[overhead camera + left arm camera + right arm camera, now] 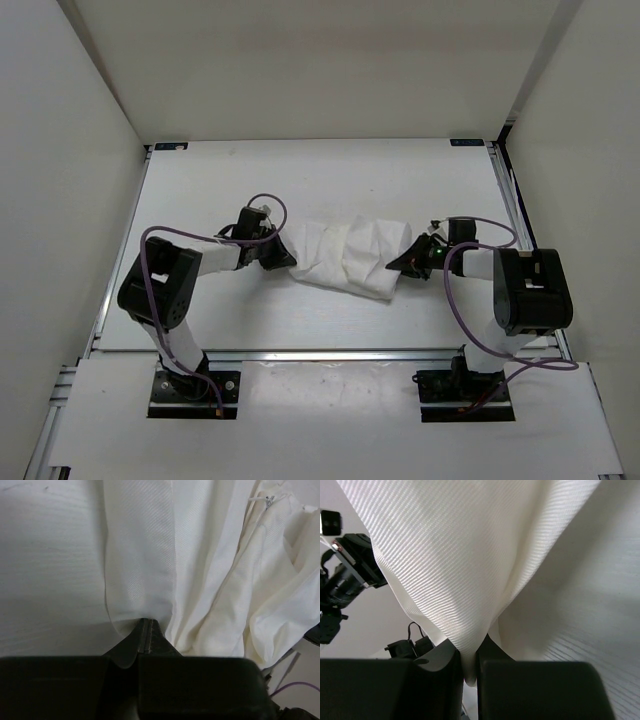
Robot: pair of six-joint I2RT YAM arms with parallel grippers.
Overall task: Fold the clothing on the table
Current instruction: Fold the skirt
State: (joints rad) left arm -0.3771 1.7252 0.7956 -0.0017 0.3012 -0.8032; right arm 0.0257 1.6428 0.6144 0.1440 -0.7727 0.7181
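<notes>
Left tool (289, 257); right tool (393, 267) (clothing (350, 255) between)

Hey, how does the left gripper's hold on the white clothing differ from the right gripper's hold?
The left gripper pinches the clothing at its left end; the right gripper pinches the right end. The left jaws meet tightly on a thin edge; the right jaws meet tightly on a thicker gather. Both are closed on fabric, low over the table.
</notes>
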